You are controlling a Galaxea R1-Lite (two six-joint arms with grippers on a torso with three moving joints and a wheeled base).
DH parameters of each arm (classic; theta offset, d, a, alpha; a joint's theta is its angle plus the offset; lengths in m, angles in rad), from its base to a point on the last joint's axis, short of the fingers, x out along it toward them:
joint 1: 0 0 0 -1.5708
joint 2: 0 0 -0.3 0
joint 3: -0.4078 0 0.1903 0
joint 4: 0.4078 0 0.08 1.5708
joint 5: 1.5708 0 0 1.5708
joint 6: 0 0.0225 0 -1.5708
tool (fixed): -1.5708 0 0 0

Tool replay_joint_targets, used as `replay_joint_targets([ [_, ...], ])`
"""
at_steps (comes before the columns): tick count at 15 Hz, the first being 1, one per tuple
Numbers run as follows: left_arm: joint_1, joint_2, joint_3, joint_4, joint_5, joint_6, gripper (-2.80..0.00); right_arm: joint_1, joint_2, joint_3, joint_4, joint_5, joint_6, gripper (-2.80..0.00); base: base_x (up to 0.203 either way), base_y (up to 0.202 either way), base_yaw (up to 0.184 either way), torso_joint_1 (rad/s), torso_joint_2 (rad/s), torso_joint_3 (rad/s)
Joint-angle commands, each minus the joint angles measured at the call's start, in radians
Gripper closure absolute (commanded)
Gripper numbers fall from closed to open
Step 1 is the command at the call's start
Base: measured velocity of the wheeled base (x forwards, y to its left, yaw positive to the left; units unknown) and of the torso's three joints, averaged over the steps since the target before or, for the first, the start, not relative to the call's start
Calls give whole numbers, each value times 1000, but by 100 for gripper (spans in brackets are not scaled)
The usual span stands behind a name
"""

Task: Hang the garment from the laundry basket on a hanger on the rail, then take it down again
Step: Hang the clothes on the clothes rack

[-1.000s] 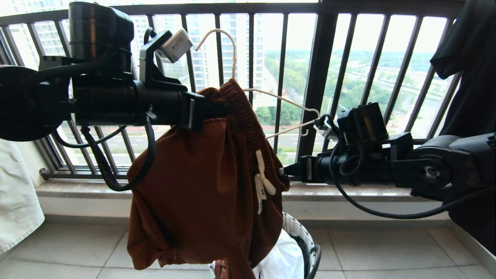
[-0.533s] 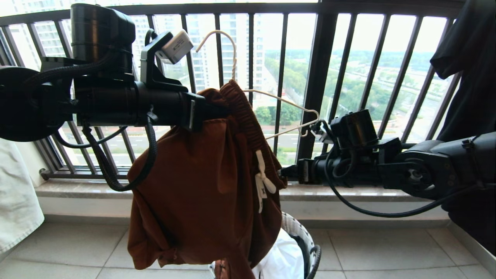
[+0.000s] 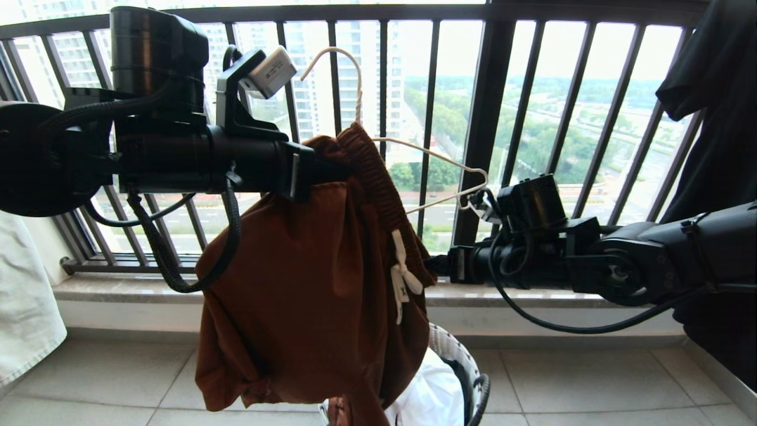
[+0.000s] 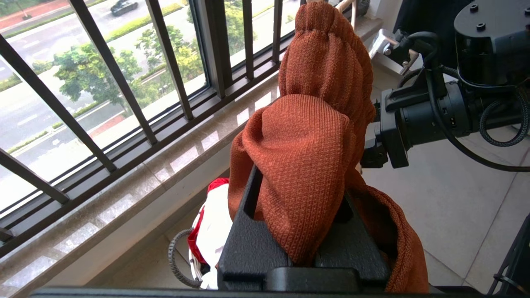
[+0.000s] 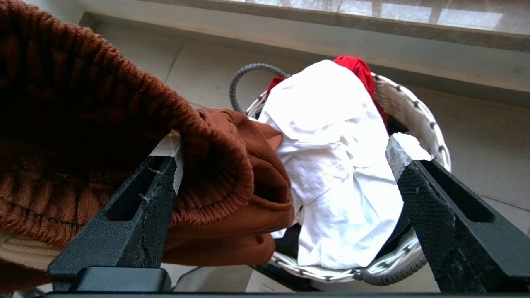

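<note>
Small round laundry basket (image 5: pixel 418 111) with dark-flecked white rim and grey rope handles sits on the tiled floor (image 3: pixel 591 384) just below the stone sill (image 3: pixel 532 293); inside: a crumpled white cloth (image 5: pixel 331 165) heaped on top, a red piece (image 5: pixel 356 68) under it at the sill side

Rust-brown soft shorts (image 3: pixel 307 296) with gathered elastic waistband and white drawstring (image 3: pixel 402 278) hang in the air above the basket, hem overlapping its rim in head view, part of the waistband threaded onto the thin cream-white wire hanger (image 3: pixel 437 157)

Left gripper (image 4: pixel 304 223) is clamped tight on a bunched fold of the waistband, arm level, carrying the shorts' weight

Right gripper (image 5: pixel 285 174) stands spread wide and grips nothing; one finger (image 5: pixel 140 207) lies against the waistband edge, the other is clear, over the basket

Hanger's right notched end sticks out bare just beside the right arm's wrist camera; hook points up in front of the black balcony railing (image 3: pixel 491 118) with vertical bars, hooked on nothing visible

Room: floor right of the basket is open; black T-shirt (image 3: pixel 721 106) hangs at far right behind the right arm, pale cloth (image 3: pixel 23 296) at far left; railing and sill close behind the shorts
</note>
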Motion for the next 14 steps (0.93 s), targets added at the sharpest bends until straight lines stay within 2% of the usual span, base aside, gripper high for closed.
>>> replay_joint_targets([
  [1,0,6,-1,0,-3,3,0,19,1,11,0,27,4,-280,0,0,0,0,0,0],
  [3,0,10,-2,0,-3,5,0,24,3,15,0,53,10,-280,0,0,0,0,0,0],
  [5,0,10,-2,0,-3,5,0,27,-8,15,-1,111,59,-280,0,0,0,0,0,0],
  [7,0,10,-2,-2,-3,5,0,27,3,15,-1,128,61,-280,0,0,0,0,0,0],
  [8,0,10,-3,-2,-3,5,0,27,8,15,-1,127,60,0,0,0,0,0,0,0],
  [14,0,-1,-2,0,-3,2,0,1,17,4,-3,113,59,0,0,0,0,0,0,0],
])
